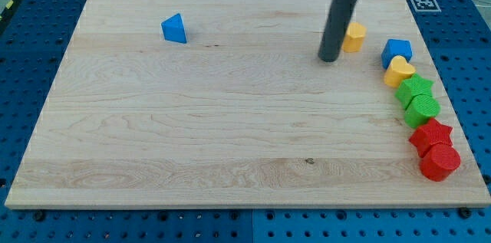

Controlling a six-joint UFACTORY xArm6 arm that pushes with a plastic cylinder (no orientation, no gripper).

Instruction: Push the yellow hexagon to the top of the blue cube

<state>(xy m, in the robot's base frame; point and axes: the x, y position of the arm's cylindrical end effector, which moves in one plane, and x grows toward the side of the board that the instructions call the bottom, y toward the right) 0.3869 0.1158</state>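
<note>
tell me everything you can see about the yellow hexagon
The yellow hexagon is a small, matte, plastic-looking block lying flat on the wooden board near the view's top right. The dark rod hides its left edge; my tip sits just to its lower left, contact unclear. It stands apart from the blue cube, which lies to its right and slightly lower.

Dark straight rod, my tip [329, 59] seemingly flat.

A single camera looks down at a steep slant from beyond the view's bottom edge, facing the view's top. It stands far enough back to take in nearly the whole wooden bench [192, 120]; only the rod's upper part is cropped.
</note>
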